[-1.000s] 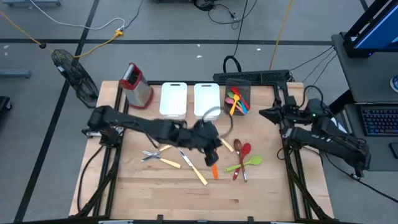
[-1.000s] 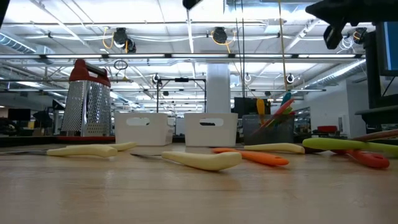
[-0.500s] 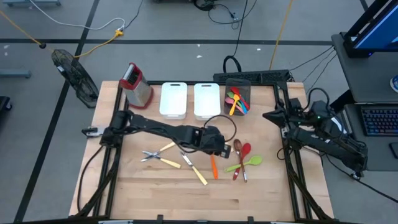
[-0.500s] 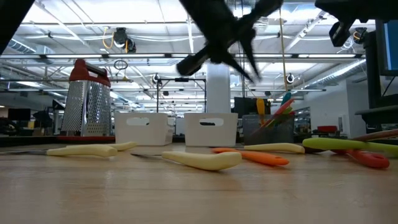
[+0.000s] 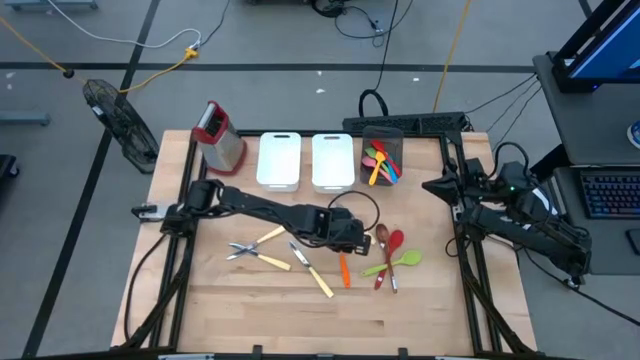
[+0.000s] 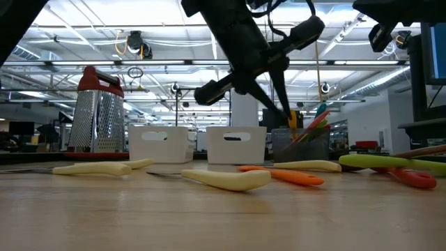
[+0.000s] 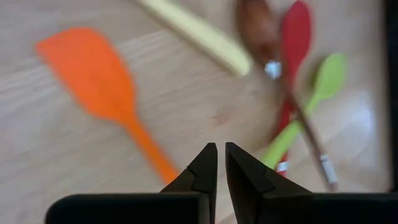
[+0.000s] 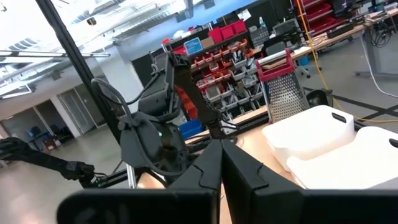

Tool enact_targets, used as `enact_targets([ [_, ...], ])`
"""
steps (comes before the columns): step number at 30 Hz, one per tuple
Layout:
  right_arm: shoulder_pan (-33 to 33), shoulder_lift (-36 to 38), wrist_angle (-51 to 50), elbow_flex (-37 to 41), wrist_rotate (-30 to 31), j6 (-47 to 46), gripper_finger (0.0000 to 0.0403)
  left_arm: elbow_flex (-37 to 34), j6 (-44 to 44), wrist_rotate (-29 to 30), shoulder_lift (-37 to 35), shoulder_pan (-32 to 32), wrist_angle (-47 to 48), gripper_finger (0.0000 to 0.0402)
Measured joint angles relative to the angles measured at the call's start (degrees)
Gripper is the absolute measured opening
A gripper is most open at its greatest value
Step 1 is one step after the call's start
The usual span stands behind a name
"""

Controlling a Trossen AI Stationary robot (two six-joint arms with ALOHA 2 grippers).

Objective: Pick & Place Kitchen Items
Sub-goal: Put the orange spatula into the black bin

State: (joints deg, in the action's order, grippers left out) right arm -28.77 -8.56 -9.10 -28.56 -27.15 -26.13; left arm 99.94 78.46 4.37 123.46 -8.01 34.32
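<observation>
Table [image 5: 420, 310]: orange spatula [image 7: 93, 81] beside left gripper [image 7: 221, 163]

My table [image 5: 250, 300] is pale wood with a matt, fine-grained top. The orange spatula [image 7: 93, 87] and the red spoon [image 7: 297, 37] and green spoon [image 7: 323, 81] beside it look like smooth, soft plastic or silicone, while my left fingers [image 7: 208, 171] are matt black plastic. Far left, the grater [image 6: 97, 115] is dull perforated metal under a glossy red cap, next to smooth white plastic bins [image 5: 279, 160].

Bright overhead lights; left wrist view blurry.
</observation>
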Motion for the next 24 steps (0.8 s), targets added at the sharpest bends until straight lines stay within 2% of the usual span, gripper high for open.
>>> enact_targets([
  [3,0.0,0.0,0.0,0.0,0.0,0.2,0.0001,0.0,-1.8,-0.2,0.0,0.0,-0.5,0.0037],
  [9,0.0,0.0,0.2,0.0,0.0,1.0,0.0003,0.0,-11.0,0.1,0.0,0.1,-4.1,0.0037],
  [17,0.0,0.0,0.2,0.0,0.0,1.3,0.0004,0.0,-7.6,-1.5,0.0,0.7,-3.7,0.0042],
  [21,0.0,0.0,0.2,0.0,0.0,1.3,0.0004,0.0,-2.8,-2.1,0.0,0.5,-2.1,0.0080],
  [24,0.0,0.0,0.2,0.0,0.0,1.6,0.0004,0.0,0.1,0.1,0.0,0.1,1.1,0.0122],
])
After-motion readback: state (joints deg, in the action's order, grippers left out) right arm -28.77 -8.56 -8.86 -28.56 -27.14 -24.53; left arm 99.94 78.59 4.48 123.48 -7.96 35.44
